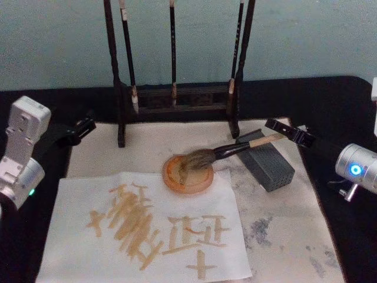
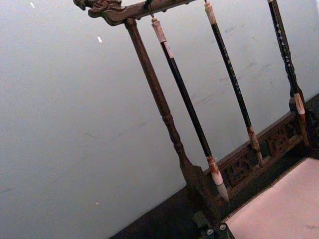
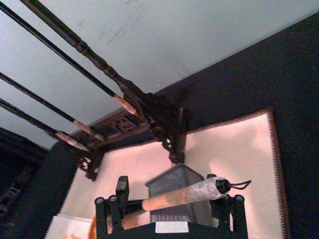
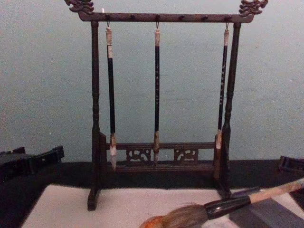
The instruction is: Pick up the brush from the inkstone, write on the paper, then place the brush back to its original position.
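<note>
Nearest the camera, at the bottom of the head view, lies the paper (image 1: 177, 236), and it is no blank sheet: tan strokes in several characters run across it, but they are from before and the writing is still to be done. Over at the left edge of that frame, the left end effector (image 1: 82, 130) sits parked above the black table (image 1: 341, 100), pointing toward the wooden brush rack (image 1: 177, 100); its fingers are apart.

Moving to the middle, the round orange inkstone (image 1: 188, 173) sits on the pale mat (image 1: 294, 236) just past the paper's top edge. The brush (image 1: 235, 148) has its bushy head lying in the dish, and its handle slopes up to the right over the grey block (image 1: 268, 167), which seems to serve as a rest so the shaft stays off the mat. That looks like its home position.

On the right, the right end effector (image 1: 288, 132) is at the handle's far end. In the right wrist view its fingers (image 3: 119, 191) stand apart on either side of the whitish, cord-looped tip, not pinching it. My read: the brush is resting on its own, leaving the arm to close in on the handle and pick it up. Behind it all, three thin brushes (image 4: 156, 95) hang untouched on the rack.
</note>
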Robot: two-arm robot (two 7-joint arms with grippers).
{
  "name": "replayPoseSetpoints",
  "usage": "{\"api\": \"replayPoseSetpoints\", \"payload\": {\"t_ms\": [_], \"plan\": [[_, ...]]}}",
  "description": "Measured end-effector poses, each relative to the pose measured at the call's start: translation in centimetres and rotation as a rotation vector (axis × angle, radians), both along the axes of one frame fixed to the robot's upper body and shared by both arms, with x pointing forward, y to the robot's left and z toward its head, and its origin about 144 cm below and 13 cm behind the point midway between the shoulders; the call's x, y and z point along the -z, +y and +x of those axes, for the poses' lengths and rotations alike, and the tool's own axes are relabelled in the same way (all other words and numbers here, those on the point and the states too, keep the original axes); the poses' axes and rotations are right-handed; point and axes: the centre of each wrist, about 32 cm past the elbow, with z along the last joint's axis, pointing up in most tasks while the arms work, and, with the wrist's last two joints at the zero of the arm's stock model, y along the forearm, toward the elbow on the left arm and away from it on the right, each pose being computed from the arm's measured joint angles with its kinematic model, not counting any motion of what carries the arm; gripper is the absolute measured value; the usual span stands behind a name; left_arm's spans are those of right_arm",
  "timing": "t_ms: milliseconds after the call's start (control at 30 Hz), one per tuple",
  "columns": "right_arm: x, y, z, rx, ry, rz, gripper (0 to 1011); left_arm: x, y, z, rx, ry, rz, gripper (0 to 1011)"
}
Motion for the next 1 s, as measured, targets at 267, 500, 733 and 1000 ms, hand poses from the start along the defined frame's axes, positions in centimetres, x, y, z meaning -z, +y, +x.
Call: {"api": "replayPoseSetpoints", "payload": {"t_ms": [267, 500, 733, 1000], "plan": [[-0.62, -0.12, -0.53, 0.008, -0.002, -0.076, 1002, 0.00, 0.00, 0.00, 0.000, 0.000, 0.000, 1002], [-0.71, -0.04, -0.56, 0.000, -0.002, -0.115, 1001, 0.00, 0.00, 0.00, 0.000, 0.000, 0.000, 1002], [-0.66, 0.09, -0.55, -0.014, 0.007, -0.154, 1001, 0.00, 0.00, 0.00, 0.000, 0.000, 0.000, 1002], [-0.82, 0.00, -0.74, -0.024, 0.007, -0.186, 1002, 0.00, 0.00, 0.00, 0.000, 0.000, 0.000, 1002]]}}
